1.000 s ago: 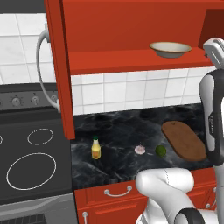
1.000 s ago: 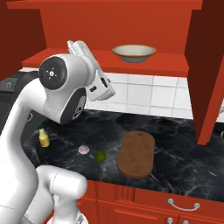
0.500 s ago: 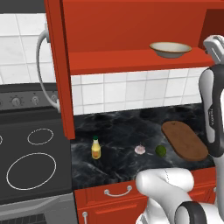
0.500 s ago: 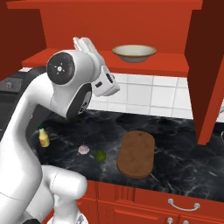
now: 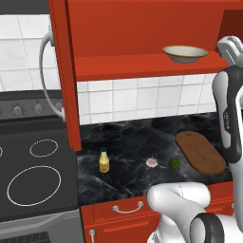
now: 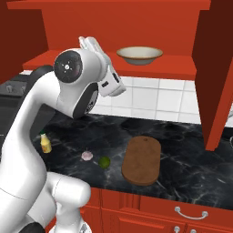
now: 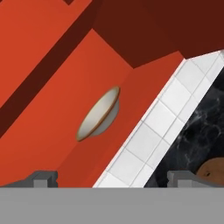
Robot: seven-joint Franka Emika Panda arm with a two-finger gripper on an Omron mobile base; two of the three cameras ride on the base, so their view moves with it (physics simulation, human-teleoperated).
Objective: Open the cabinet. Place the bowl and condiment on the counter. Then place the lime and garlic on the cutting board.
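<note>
The wide shallow cream bowl (image 5: 184, 53) sits on the open red cabinet's (image 5: 142, 28) shelf; the hand's (image 7: 112, 179) fingers stand apart, empty.

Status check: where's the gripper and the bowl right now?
Gripper open, empty, facing the red cabinet shelf. Wide beige-cream bowl on that shelf. Small yellow bottle already on the black marble counter. Nothing between gripper and bowl.

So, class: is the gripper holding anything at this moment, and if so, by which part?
Nothing is held. The gripper is open, its fingertips apart with nothing between them, and the bowl sits untouched on the cabinet shelf.
</note>
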